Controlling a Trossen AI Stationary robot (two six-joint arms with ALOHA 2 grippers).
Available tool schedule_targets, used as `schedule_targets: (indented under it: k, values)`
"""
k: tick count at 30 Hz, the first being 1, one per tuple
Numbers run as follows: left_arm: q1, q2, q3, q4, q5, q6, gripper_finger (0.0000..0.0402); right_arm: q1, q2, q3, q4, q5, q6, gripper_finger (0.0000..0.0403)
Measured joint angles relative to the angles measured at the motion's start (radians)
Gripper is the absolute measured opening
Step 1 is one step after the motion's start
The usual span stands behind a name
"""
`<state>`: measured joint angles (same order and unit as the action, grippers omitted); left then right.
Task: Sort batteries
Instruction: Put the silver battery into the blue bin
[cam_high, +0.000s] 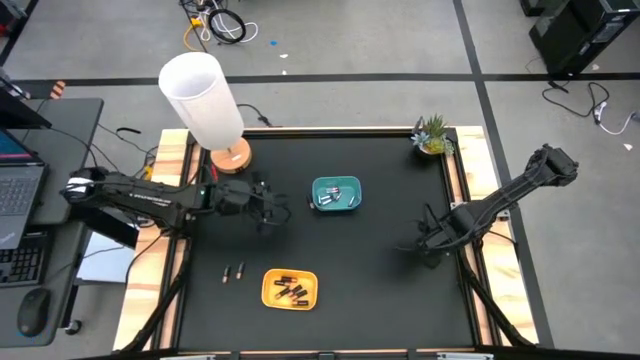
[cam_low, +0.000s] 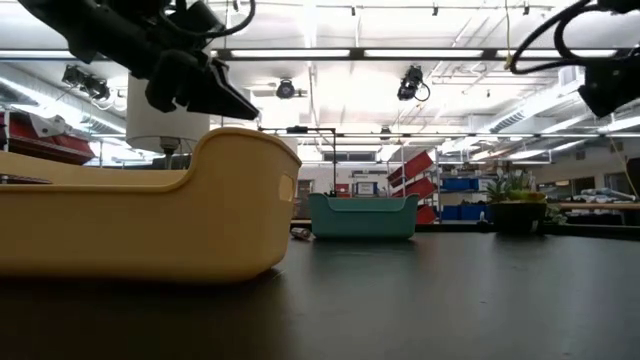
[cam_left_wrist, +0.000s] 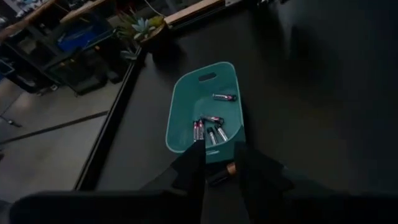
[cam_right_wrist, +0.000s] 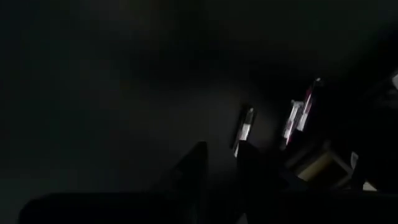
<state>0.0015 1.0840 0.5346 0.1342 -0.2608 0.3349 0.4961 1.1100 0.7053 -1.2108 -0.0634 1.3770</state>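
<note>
Left wrist view: a dark battery (cam_left_wrist: 222, 174) with a copper end lies on the mat beyond the left gripper's narrowly set fingers, just short of the teal tray (cam_left_wrist: 186, 118), which contains several silvery cells (cam_left_wrist: 211, 129). In the high view, the right gripper (cam_high: 428, 243), fingers narrowly parted, hangs at the table's right, far from the yellow tray (cam_high: 270, 291) and two loose batteries (cam_high: 233, 272).

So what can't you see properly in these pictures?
- Low view: the yellow tray wall hides the batteries inside it.
- High view: the two loose batteries by the yellow tray are too small to tell their type.
- Right wrist view: too dark to tell what the right gripper is over.
- Left wrist view: a copper-ended battery lies on the mat beyond the left gripper, mostly hidden by its fingers.
</note>
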Motion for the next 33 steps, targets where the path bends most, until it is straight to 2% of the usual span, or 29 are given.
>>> schedule_targets:
  k: [5, 6, 9, 11, 13, 16, 18, 21, 25, 30, 33]
  values:
    - [0.021, 0.000, 0.000, -0.009, 0.039, 0.005, 0.0099, 0.001, 0.023, 0.000, 0.008, 0.049, 0.070, 0.0055]
    - [0.021, 0.000, 0.000, -0.015, 0.039, 0.005, 0.0099, 0.001, 0.040, -0.002, 0.047, 0.045, 0.085, 0.0053]
    - [0.021, 0.000, 0.000, -0.034, 0.039, 0.025, 0.0099, -0.006, 0.103, 0.002, 0.305, 0.054, 0.064, 0.0050]
    - [0.022, 0.001, 0.000, -0.036, 0.039, 0.032, 0.0099, -0.009, 0.163, 0.002, 0.365, 0.061, 0.042, 0.0050]
    - [0.025, 0.001, 0.000, -0.032, 0.044, 0.040, 0.0099, -0.009, 0.224, 0.001, 0.325, 0.038, 0.039, 0.0050]
    - [0.028, 0.001, 0.001, -0.037, 0.066, 0.041, 0.0099, 0.021, 0.282, -0.002, 0.204, -0.058, 0.085, 0.0050]
    - [0.027, 0.001, 0.002, -0.050, 0.087, 0.034, 0.0099, 0.051, 0.288, -0.001, 0.168, -0.094, 0.137, 0.0051]
    - [0.027, 0.001, -0.005, -0.054, 0.104, 0.031, 0.0099, 0.108, 0.267, -0.001, 0.127, -0.092, 0.245, 0.0058]
    - [0.027, 0.001, -0.028, -0.026, 0.115, 0.031, 0.0099, 0.198, 0.228, -0.001, 0.037, -0.050, 0.430, 0.0071]
    - [0.027, 0.001, -0.033, -0.029, 0.121, 0.028, 0.0099, 0.331, 0.200, 0.000, 0.004, 0.164, 0.721, 0.0080]
    - [0.027, 0.001, -0.033, -0.028, 0.121, 0.028, 0.0099, 0.372, 0.226, 0.000, -0.003, 0.192, 0.816, 0.0080]
